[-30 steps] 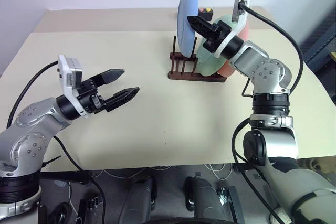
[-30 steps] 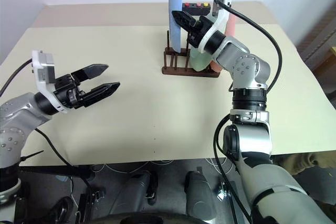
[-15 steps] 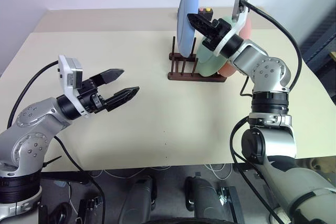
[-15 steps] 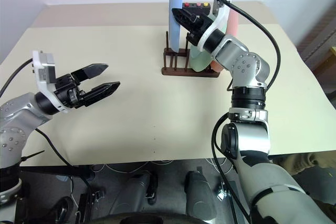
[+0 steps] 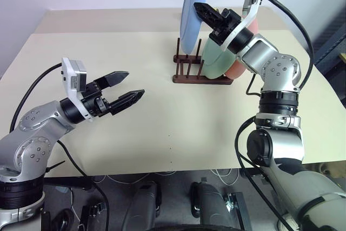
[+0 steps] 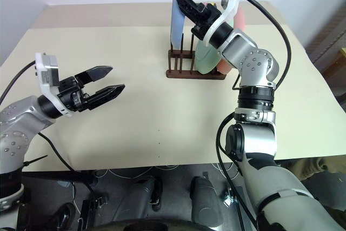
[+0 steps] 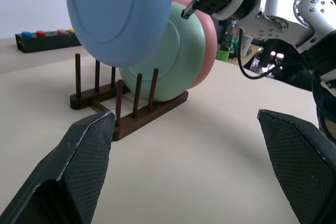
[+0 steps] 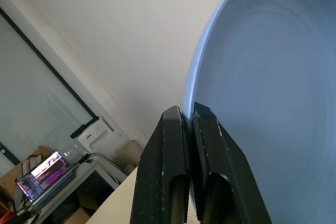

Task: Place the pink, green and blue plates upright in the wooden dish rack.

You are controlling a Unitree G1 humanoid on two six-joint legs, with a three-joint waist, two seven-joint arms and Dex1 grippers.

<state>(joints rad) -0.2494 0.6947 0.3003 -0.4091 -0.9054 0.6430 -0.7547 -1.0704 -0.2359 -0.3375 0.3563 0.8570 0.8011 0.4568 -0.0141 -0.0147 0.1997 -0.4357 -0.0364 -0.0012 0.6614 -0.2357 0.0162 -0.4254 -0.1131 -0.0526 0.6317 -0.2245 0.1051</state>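
Since a second ago I see the blue plate (image 5: pixel 193 9) sitting higher in the picture, its lower edge now up near the tops of the front pegs of the rack (image 5: pixel 201 74), and my right hand (image 5: pixel 201 7) has gone up with it. That hand is clenched on the plate's rim; the right wrist view shows both fingers (image 8: pixel 170 156) pinching the edge. The plate stands on edge, tilted a little, above the rack's left slots, just beside the green plate (image 5: pixel 218 58). The green plate and the pink plate (image 5: pixel 241 63) behind it are where they were, both upright in the rack at the far side of the bench (image 5: pixel 162 117). My left hand (image 5: pixel 124 87) hangs over the bench well apart from the rack, fingers spread and grasping nothing, unchanged. A black button box (image 7: pixel 47 39) lies beyond the rack.
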